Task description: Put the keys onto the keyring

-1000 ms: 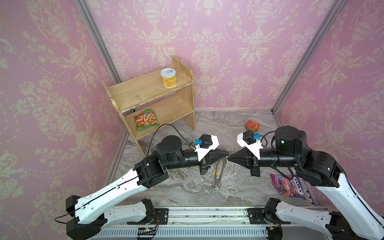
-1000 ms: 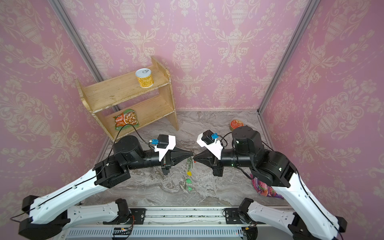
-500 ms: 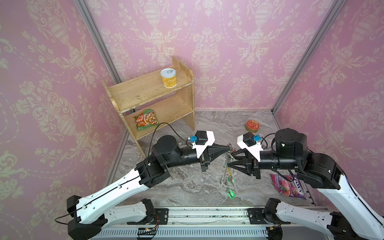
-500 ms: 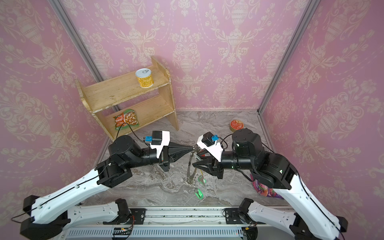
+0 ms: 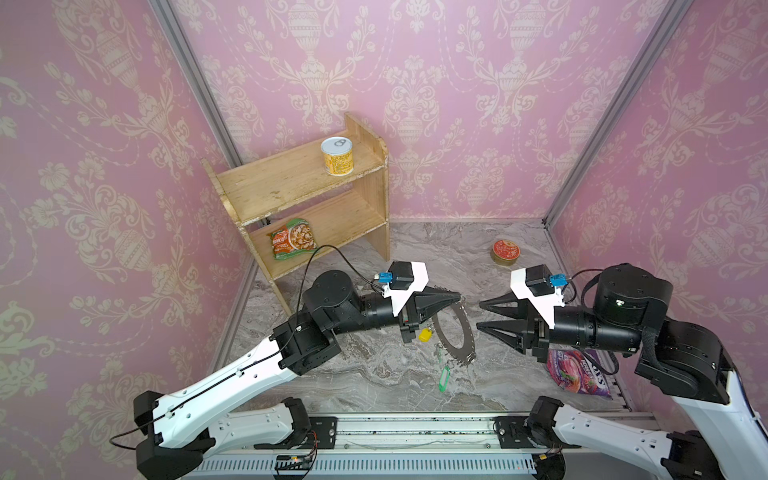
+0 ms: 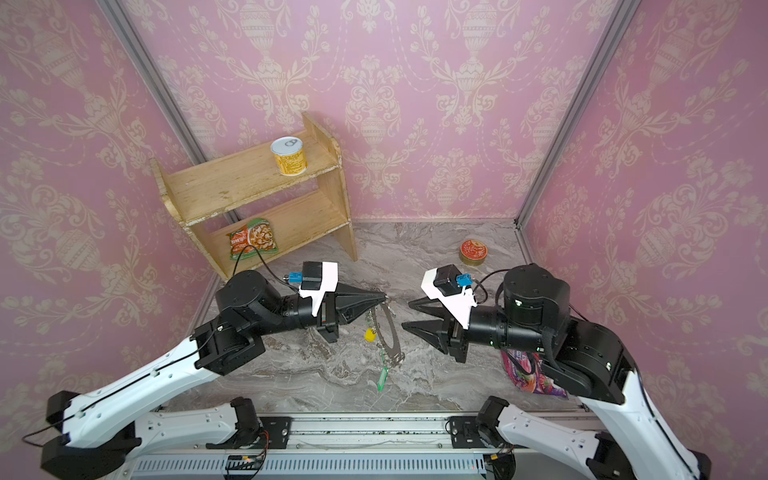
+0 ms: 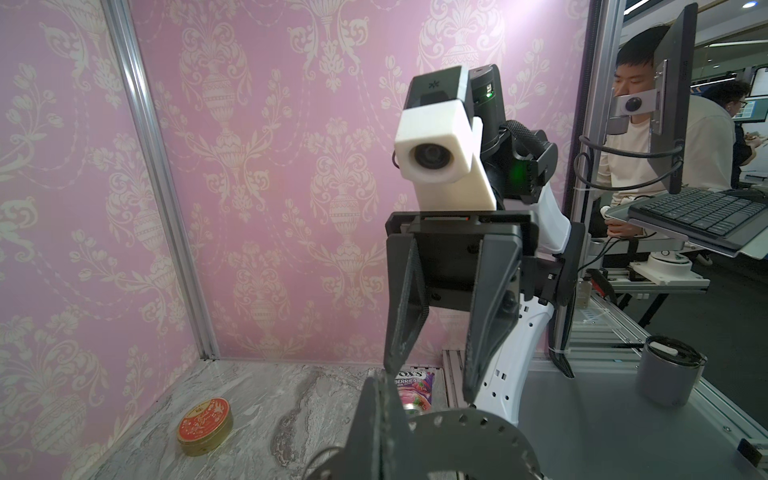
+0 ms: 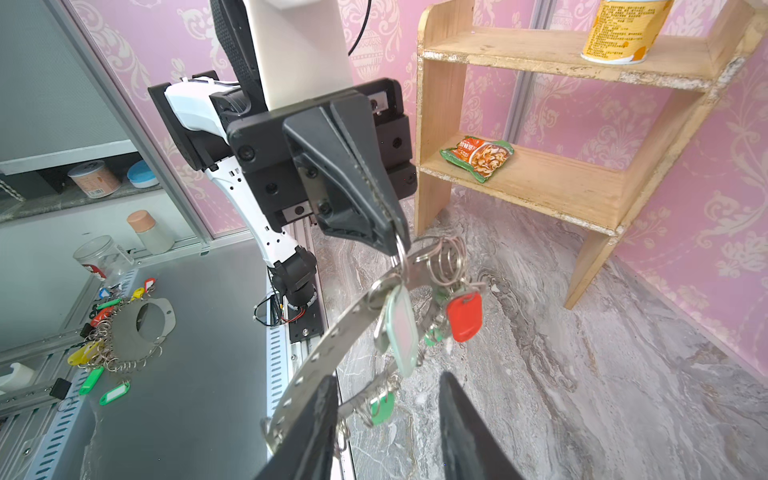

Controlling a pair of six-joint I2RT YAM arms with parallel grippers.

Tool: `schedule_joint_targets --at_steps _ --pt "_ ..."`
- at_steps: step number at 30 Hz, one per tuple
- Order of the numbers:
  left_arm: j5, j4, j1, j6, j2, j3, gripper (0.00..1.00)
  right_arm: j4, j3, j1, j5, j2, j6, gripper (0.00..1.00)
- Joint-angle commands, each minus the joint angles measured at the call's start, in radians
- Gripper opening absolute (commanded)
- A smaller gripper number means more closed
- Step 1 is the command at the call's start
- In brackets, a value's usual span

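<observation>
Room: pink patterned walls [image 5: 457, 124] close in a grey marbled table [image 5: 374, 374]; a wooden shelf [image 5: 291, 187] stands at the back left.
Hard to make out: in both top views the keyring [image 8: 328, 340] shows nearly edge-on and its wire loops blur together. Whether the lowest, green tag [image 5: 444, 378] touches the table I cannot tell.
Cut off: the left wrist view loses the ring's lower part at the frame edge. In the right wrist view its lower end passes behind a finger of the right hand [image 8: 386, 376].
Left side: the left hand [image 5: 455, 297] is pinched shut at the ring's top edge, on rim or wire loop I cannot tell. The ring hangs from it.
Right side: the right hand has its fingers parted and holds nothing. It faces the ring from just beside it, not touching.
Keys [image 8: 402, 328]: bunched on the ring below the left hand, a red tag [image 8: 464, 316] beside a pale one, a yellow tag [image 5: 424, 335] nearer the left arm.
</observation>
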Motion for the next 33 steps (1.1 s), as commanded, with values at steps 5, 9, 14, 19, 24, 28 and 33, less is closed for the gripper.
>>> schedule_joint_targets --at_steps 5,9,14,19,24,28,33 --pt "0.052 0.071 0.009 -0.028 -0.008 0.003 0.00 0.125 -0.014 0.005 -0.009 0.011 0.019 0.34" --pt "0.057 0.079 0.008 -0.033 -0.006 0.004 0.00 0.157 -0.023 0.005 -0.037 0.027 0.027 0.27" --pt "0.056 0.090 0.009 -0.033 -0.005 0.004 0.00 0.172 -0.033 0.005 -0.067 0.046 0.035 0.22" --pt "0.059 0.094 0.008 -0.034 -0.002 0.010 0.00 0.189 -0.054 0.005 -0.078 0.046 0.045 0.18" --pt "0.064 0.091 0.009 -0.037 0.005 0.015 0.00 0.203 -0.070 0.005 -0.077 0.042 0.050 0.15" --pt "0.065 0.089 0.008 -0.037 0.008 0.015 0.00 0.219 -0.077 0.005 -0.073 0.031 0.052 0.16" --pt "0.059 0.083 0.008 -0.033 0.005 0.013 0.00 0.220 -0.075 0.006 -0.065 0.020 0.051 0.18"
